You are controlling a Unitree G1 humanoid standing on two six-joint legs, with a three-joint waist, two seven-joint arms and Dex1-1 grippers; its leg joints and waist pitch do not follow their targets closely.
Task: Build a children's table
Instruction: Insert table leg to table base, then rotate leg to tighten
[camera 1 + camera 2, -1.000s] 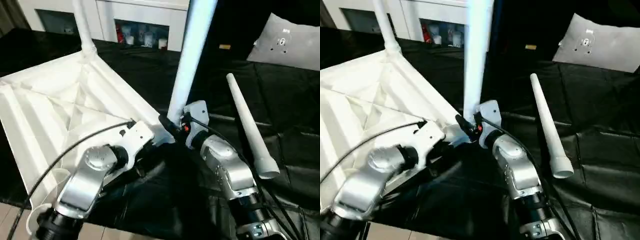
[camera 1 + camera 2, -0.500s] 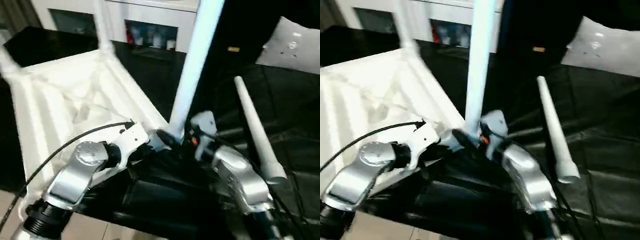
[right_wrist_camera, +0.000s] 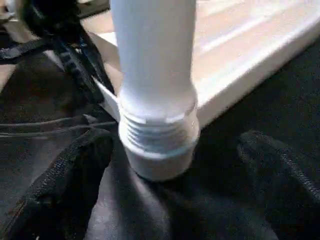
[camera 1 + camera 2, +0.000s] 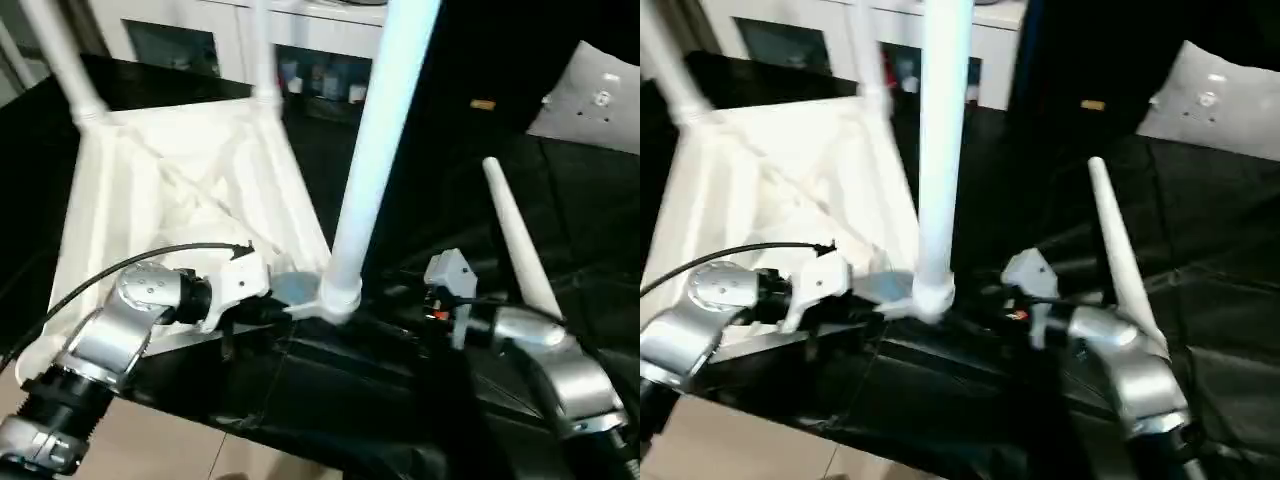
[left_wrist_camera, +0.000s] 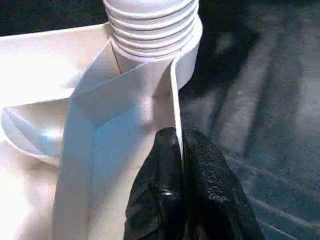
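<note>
Pinching the thin rim of the upturned table top (image 4: 180, 190), the left gripper (image 5: 181, 150) has its jaws closed on the plastic just below the corner socket (image 5: 152, 30). A leg (image 4: 375, 150) stands screwed there. Astride its base, the right gripper (image 3: 165, 165) seems spread wide, not touching.

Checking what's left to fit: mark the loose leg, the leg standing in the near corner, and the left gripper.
loose leg (image 4: 515, 245), left eye view, middle of its shaft.
standing leg (image 4: 375, 150), left eye view, mid shaft.
left gripper (image 5: 180, 145), left wrist view, fingertips pinching the tabletop's rim.
</note>
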